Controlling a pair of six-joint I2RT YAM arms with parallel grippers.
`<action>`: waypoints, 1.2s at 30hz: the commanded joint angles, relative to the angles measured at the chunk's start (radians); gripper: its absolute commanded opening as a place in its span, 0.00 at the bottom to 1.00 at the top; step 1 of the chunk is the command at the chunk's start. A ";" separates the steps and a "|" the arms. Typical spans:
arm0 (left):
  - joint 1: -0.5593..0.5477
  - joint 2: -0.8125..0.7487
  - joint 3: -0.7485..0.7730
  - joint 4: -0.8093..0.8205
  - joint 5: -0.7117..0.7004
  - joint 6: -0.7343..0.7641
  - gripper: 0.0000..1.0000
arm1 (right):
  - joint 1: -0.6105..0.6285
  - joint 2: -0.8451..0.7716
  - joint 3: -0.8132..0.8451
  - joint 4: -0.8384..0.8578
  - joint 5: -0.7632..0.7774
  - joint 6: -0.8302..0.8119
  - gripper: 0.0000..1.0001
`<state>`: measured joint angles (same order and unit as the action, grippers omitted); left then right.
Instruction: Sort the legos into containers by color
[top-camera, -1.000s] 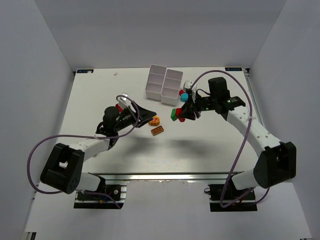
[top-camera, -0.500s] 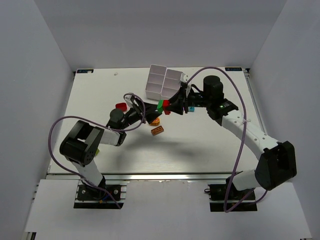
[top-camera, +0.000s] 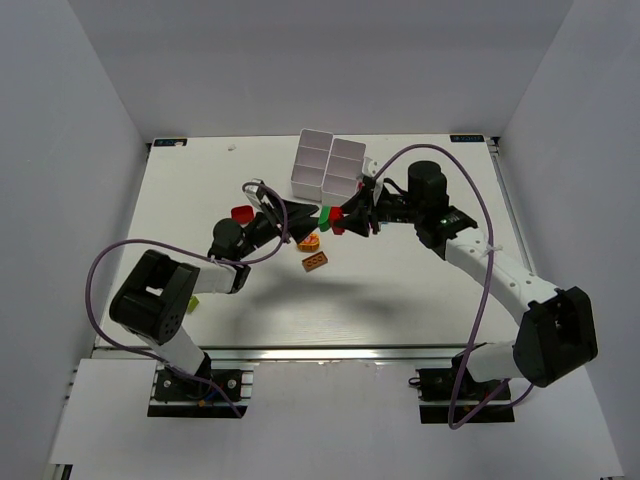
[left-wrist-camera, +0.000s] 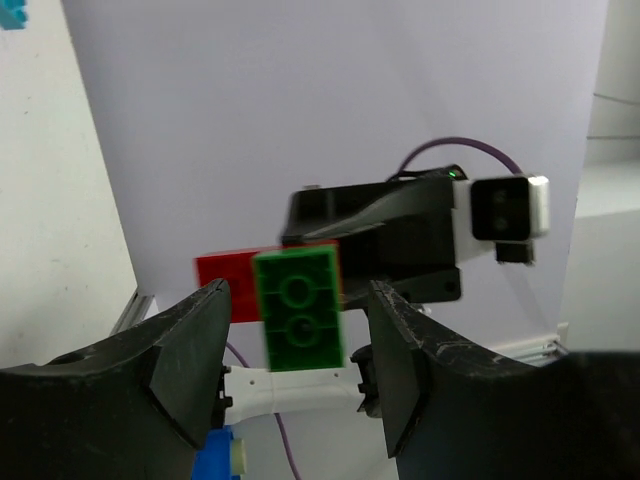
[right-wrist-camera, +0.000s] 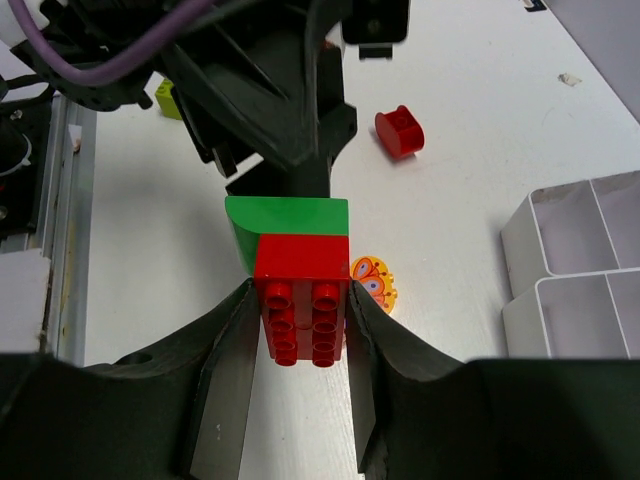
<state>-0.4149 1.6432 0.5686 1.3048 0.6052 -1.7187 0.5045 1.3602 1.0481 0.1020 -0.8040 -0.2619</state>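
1. The red-and-green stack (right-wrist-camera: 300, 250) hangs above the counter (top-camera: 400, 290), near the containers (top-camera: 312, 186). My right fingers (right-wrist-camera: 228, 370) clamp its red brick (right-wrist-camera: 300, 310).
2. My left fingers (left-wrist-camera: 190, 350) stand open on either side of the green brick (left-wrist-camera: 298, 310), not touching it.
3. I'd close squarely on the green faces, then pull straight off the studs, keeping my right wrist rigid and not twisting.

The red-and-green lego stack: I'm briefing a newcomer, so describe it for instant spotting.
Find the white containers at the table's far side. Just in front of them, the right hand clamps the red-and-green lego stack in the air. It alone joins red to green and is lifted; the orange brick nearby lies on the table.
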 joint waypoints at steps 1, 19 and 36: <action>-0.004 -0.054 0.001 0.094 -0.007 0.030 0.67 | 0.003 -0.038 -0.003 0.011 0.002 -0.017 0.00; -0.008 -0.033 0.039 0.036 0.036 0.059 0.67 | 0.006 0.007 0.030 0.053 -0.011 0.026 0.00; -0.024 0.015 0.083 0.021 0.048 0.057 0.60 | 0.009 0.059 0.053 0.096 -0.006 0.024 0.00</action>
<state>-0.4210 1.6646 0.6098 1.2907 0.6209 -1.6623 0.5056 1.4067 1.0546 0.1455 -0.7967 -0.2394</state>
